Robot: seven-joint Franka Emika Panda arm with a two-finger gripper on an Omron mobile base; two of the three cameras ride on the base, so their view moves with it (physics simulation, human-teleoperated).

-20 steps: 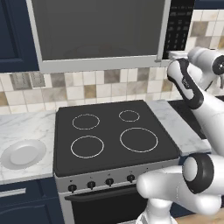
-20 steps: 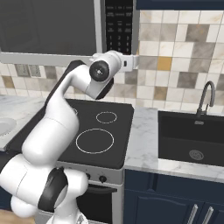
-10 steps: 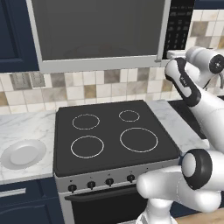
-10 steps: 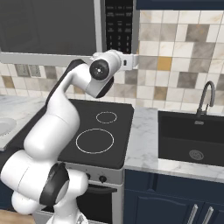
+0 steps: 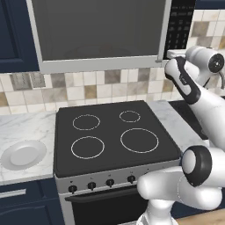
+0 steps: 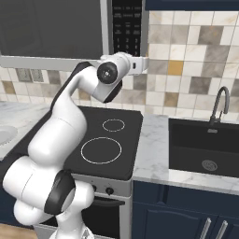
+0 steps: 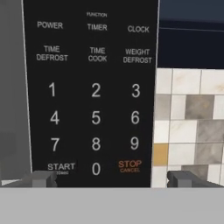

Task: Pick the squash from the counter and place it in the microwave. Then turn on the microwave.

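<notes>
The microwave (image 5: 99,33) hangs above the stovetop (image 5: 112,134) with its door closed. The fingers (image 7: 107,178) stand wide apart and empty, just below the keypad (image 7: 89,92), bracketing its START and STOP row. A white plate (image 5: 22,154) rests on the counter (image 5: 24,129).

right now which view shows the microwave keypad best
The hand view: the keypad faces the camera close up, with every label readable, from POWER down to START and STOP. The left base view shows only a dim strip at the microwave's right edge; in the right base view it is small, its labels unreadable.
</notes>
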